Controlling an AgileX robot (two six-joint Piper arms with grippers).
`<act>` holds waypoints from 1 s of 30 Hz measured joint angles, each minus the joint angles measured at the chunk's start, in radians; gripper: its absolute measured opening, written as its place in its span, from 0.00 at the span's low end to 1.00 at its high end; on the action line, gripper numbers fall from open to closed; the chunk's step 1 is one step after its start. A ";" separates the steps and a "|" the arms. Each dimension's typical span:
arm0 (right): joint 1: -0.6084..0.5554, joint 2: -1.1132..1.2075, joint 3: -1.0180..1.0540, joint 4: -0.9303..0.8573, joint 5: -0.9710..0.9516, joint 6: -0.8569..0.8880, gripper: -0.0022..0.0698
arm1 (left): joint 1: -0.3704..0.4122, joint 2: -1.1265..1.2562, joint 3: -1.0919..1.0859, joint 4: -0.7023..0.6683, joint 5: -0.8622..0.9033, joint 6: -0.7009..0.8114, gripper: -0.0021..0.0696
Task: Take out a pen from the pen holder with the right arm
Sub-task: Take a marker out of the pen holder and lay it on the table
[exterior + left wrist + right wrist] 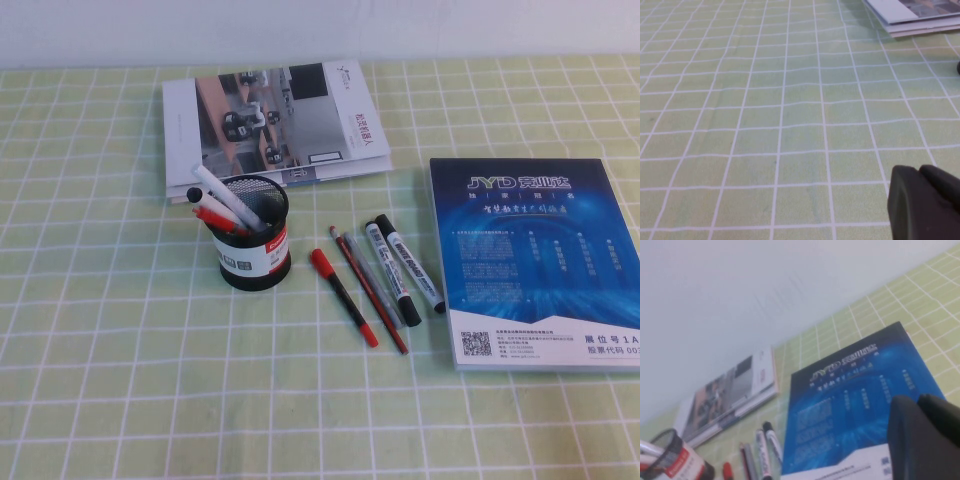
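Well, I've not started: closed right gripper by the blue booklet must open above the centre-left pen holder; left gripper over bare tablecloth, state I can't tell.

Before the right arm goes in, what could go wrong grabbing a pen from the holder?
The right gripper, shut beside the blue booklet, must cross the loose pens and could scatter them. The leaning pens in the pen holder tilt left; tugging one may tip it. The left gripper hangs over bare tablecloth.
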 joint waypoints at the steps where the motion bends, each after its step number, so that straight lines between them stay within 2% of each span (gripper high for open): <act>1: 0.000 0.000 0.000 0.014 -0.004 0.000 0.01 | 0.000 0.000 0.000 0.000 0.000 0.000 0.02; 14: 0.000 0.031 -0.038 0.103 0.036 0.000 0.01 | 0.000 0.000 0.000 0.000 0.000 0.000 0.02; 24: 0.000 0.468 -0.393 0.061 0.427 -0.116 0.01 | 0.000 0.000 0.000 0.000 0.000 0.000 0.02; 30: 0.000 0.756 -0.526 0.034 0.496 -0.212 0.01 | 0.000 0.000 0.000 0.000 0.000 0.000 0.02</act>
